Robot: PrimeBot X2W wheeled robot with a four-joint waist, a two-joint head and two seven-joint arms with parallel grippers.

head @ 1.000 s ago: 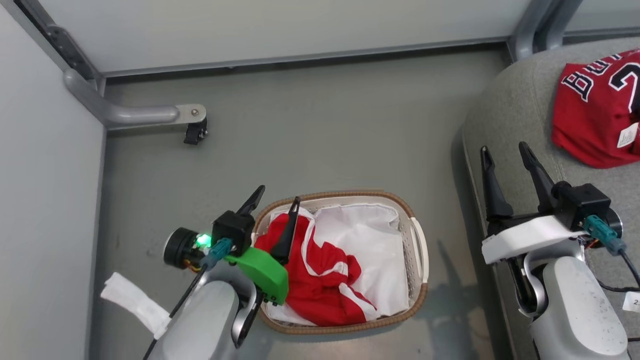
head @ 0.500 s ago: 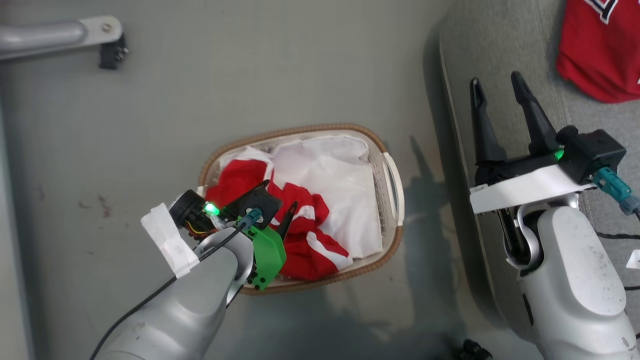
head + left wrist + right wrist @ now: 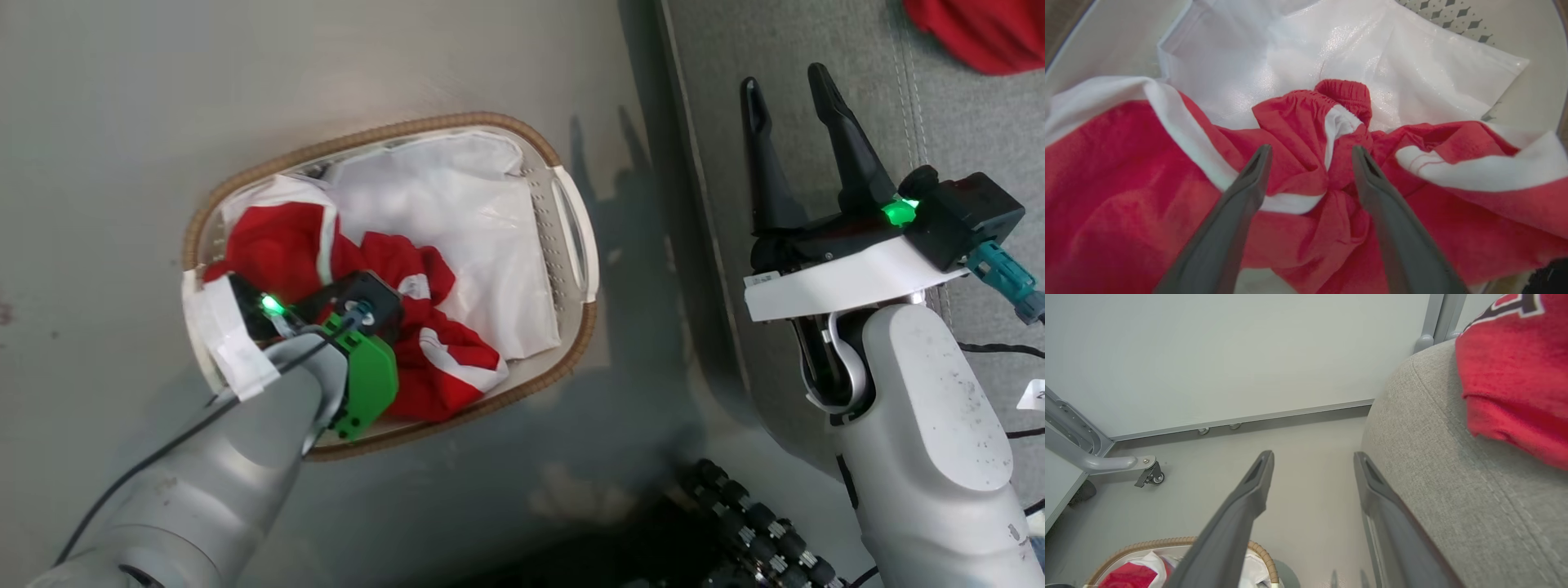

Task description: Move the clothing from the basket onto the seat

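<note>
While the left gripper [image 3: 1311, 150] hangs low inside the basket [image 3: 392, 131], its two dark fingers stand spread wide, one on each side of a bunched-up fold of the red clothing [image 3: 1298, 118]. They hold nothing yet. The red cloth lies in a heap on the white liner [image 3: 457, 204], at the end of the basket under the left arm. Another red top [image 3: 1515, 375] lies on the grey seat [image 3: 963, 131], which stands just beside the basket. The right gripper [image 3: 785, 82] hovers over the edge of the seat with its fingers spread apart too, and it is empty.

The step in hand looks like the grab. To do it well, the left gripper should go a bit lower so the fold sits deep between the fingers. Then it should squeeze on the thick red bunch, not on the thin white trim. The tips should stay off the liner, so only the clothing comes up. I cannot tell if the tips touch the cloth, as the wrist view is so close. A slow, straight lift should then clear the rim before the swing to the seat.
</note>
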